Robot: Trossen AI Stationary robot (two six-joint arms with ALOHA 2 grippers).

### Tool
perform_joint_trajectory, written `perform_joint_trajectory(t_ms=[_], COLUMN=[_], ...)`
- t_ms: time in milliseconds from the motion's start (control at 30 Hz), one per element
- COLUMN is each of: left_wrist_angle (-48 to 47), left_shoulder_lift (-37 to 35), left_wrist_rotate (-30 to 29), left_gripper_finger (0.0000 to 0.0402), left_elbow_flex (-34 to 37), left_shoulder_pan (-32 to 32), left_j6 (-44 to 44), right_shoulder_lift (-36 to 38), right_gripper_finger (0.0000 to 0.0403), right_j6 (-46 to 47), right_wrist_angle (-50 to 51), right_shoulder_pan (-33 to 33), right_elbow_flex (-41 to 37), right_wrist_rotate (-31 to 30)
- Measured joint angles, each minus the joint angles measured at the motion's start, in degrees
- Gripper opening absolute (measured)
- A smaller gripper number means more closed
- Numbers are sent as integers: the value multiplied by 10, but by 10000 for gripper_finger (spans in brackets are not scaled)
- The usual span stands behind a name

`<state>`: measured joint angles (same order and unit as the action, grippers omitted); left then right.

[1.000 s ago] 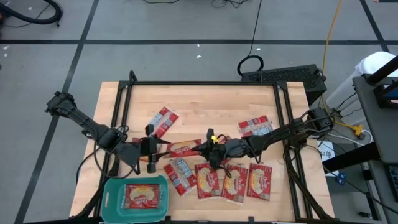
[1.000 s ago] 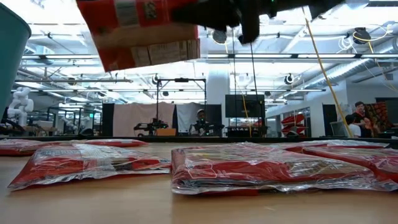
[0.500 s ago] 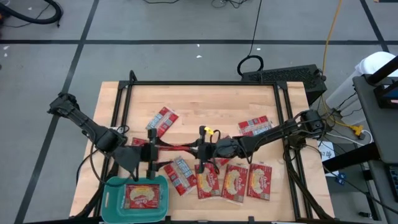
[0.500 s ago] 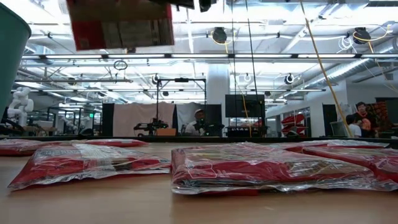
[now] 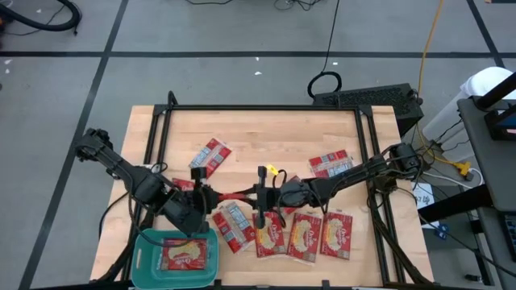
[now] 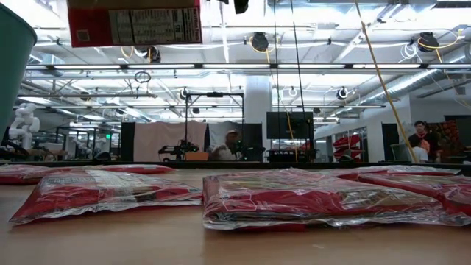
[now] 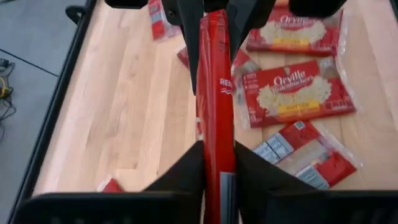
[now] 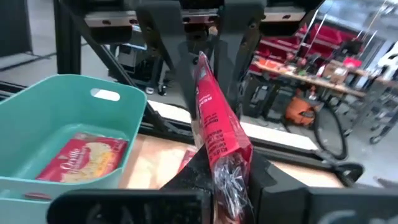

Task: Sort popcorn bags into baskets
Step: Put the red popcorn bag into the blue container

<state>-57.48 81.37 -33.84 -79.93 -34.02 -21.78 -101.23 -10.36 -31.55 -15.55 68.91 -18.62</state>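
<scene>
Above the middle of the desk (image 5: 266, 129), both arms grip one red popcorn bag (image 5: 232, 196) held edge-up in the air. The left gripper (image 5: 206, 196) has its jaws clamped on the bag's end at 9 o'clock, and the right gripper (image 5: 260, 196) has its jaws clamped on the end at 3 o'clock. The teal basket (image 5: 147, 250) sits at the desk's 7 o'clock corner, just beside the left gripper, with one packet (image 5: 185, 253) lying flat inside. Three more packets (image 5: 305, 236) lie side by side along the 6 o'clock edge. An overturned packet (image 5: 235, 225) rests between them and the basket. Two others (image 5: 211, 156) lie near the centre, toward 12 o'clock.
</scene>
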Motion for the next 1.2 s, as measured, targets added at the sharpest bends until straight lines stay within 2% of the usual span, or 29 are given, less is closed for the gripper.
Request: perform_joint_trajectory(t_ms=[100, 300, 600, 800, 1000, 1200], left_wrist_angle=[-7, -14, -101, -105, -106, -131], left_shoulder_lift=[1, -1, -3, -3, 6, 39], left_wrist_rotate=[5, 16, 49, 27, 8, -5], left_gripper_finger=[18, 23, 17, 17, 17, 17], left_elbow_flex=[-2, -2, -2, -3, -5, -5], left_shoulder_pan=[0, -13, -103, -197, -284, -343], left_j6=[-6, -44, -156, -223, -294, -364], right_shoulder_lift=[0, 0, 4, 4, 4, 4], right_gripper_finger=[19, 35, 148, 199, 207, 204], right_j6=[2, 18, 24, 23, 23, 22], right_wrist_angle=[0, 2, 9, 32, 57, 86], right_shoulder_pan=[0, -3, -3, -2, 2, 1], right_elbow_flex=[0, 0, 0, 0, 0, 0], right_wrist_rotate=[3, 12, 5, 5, 6, 7])
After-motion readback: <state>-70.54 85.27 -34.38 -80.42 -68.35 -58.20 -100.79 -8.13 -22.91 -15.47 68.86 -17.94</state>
